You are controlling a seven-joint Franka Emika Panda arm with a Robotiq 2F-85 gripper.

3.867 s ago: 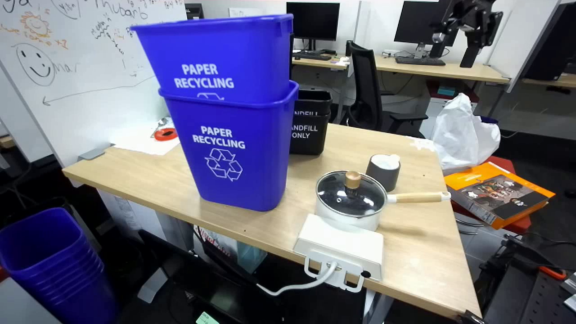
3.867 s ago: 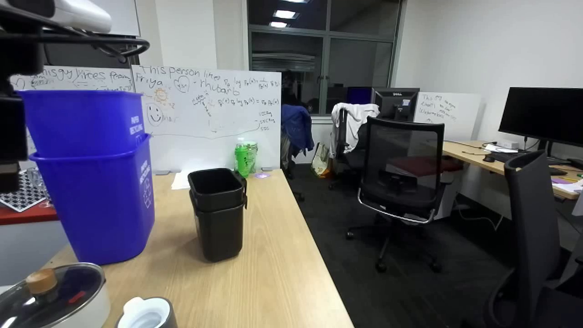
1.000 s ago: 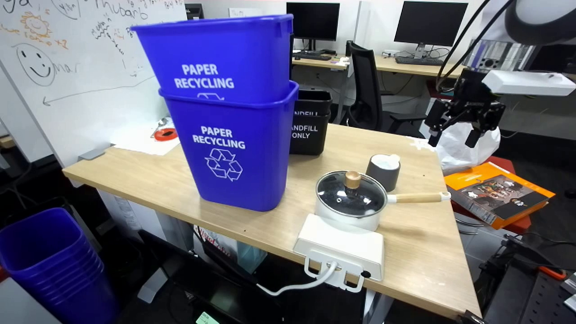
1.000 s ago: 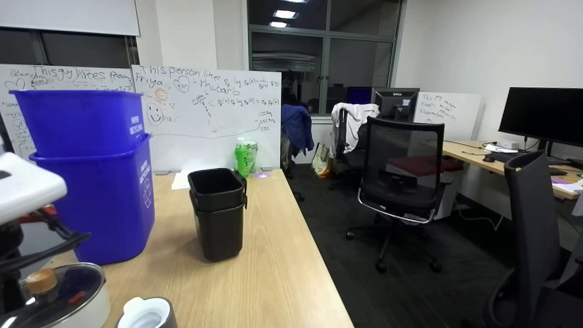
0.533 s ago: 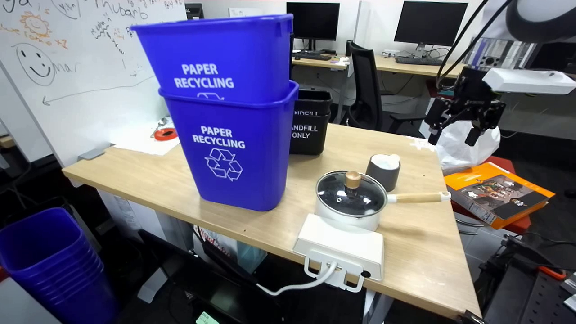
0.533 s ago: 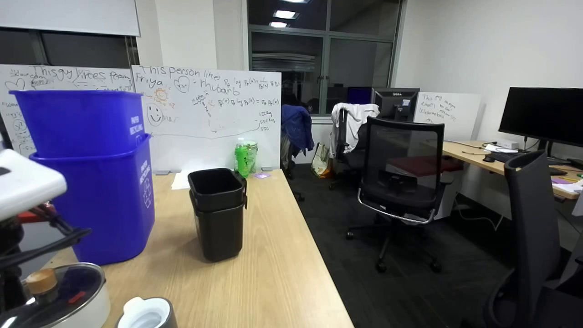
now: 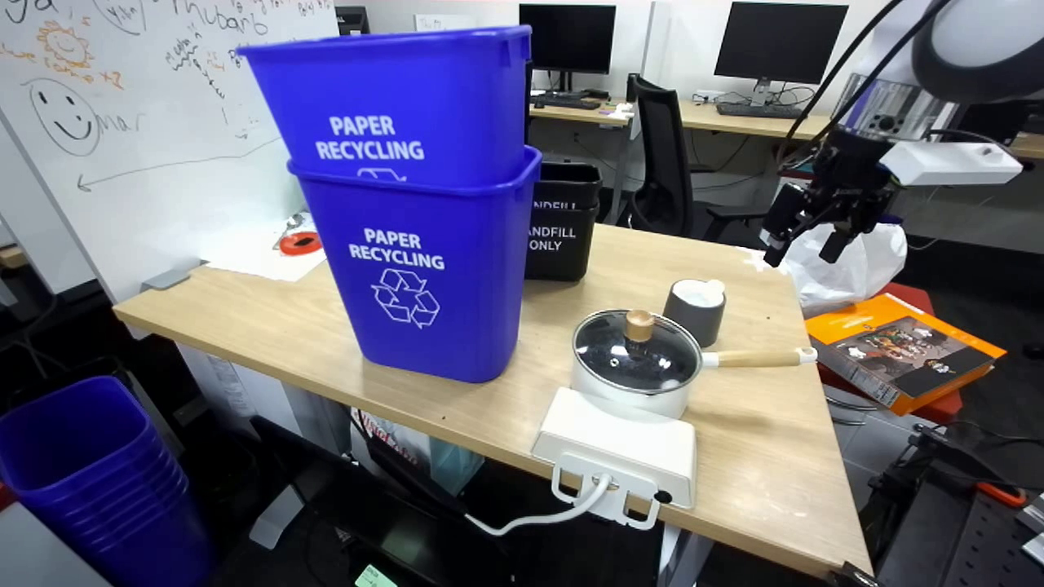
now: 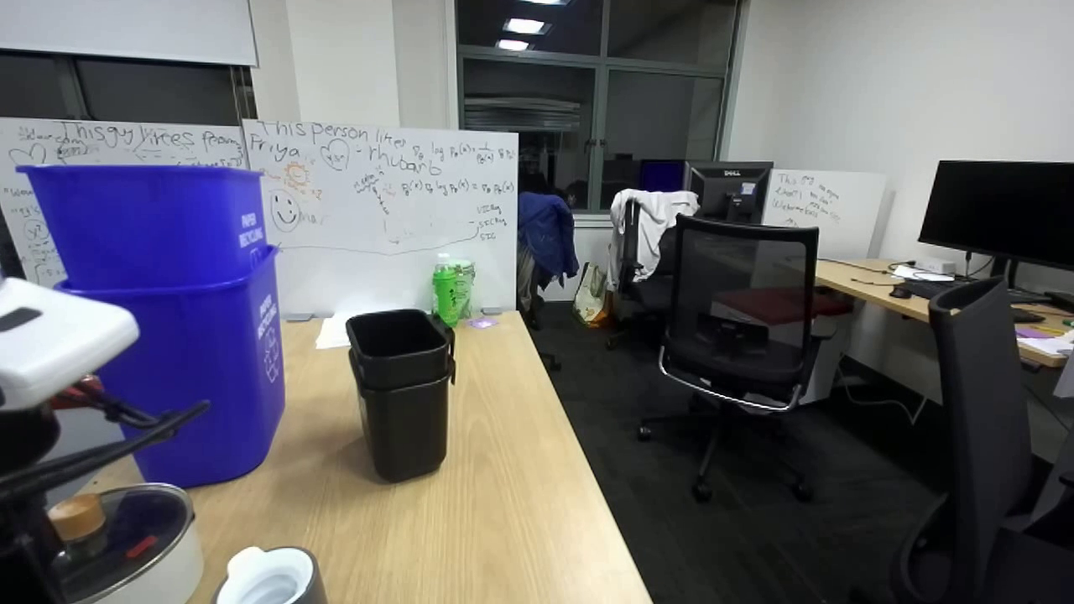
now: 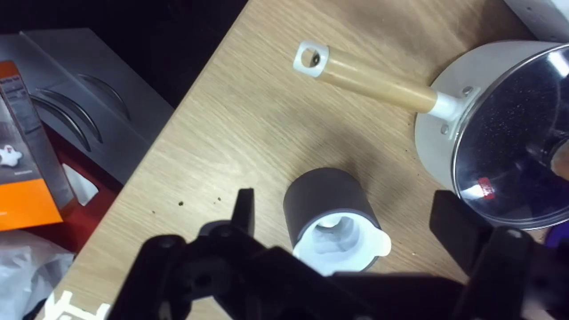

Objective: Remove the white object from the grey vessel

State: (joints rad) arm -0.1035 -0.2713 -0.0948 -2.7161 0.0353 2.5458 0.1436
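Claw (image 7: 801, 251) spread: two black fingers (image 9: 244, 211) wide apart, held in the air above the pale wooden desk (image 7: 783, 465). In the wrist view, seen between them, a hollow white object (image 9: 338, 249) with a rounded side tab sits inside the mouth of the dark grey cylindrical vessel (image 9: 326, 191), tab projecting over the rim; vessel upright on the desk. Near it: white saucepan (image 7: 667, 401) with a wooden handle (image 7: 758, 358), dark glass lid (image 7: 628, 363) on, round wooden knob (image 7: 639, 325) at centre. Next to the saucepan, at the desk edge, a flat white box (image 7: 624, 436) with a white cable (image 7: 542, 518). Further along the desk, two nested blue plastic bins (image 7: 408, 208) lettered PAPER RECYCLING, and nested black plastic bins (image 7: 563, 224) lettered LANDFILL. Off the desk, beside its end: an orange printed box (image 7: 905, 350) and a crumpled white plastic bag (image 7: 848, 261). Marked whiteboard (image 7: 188, 130) visible in both exterior views.
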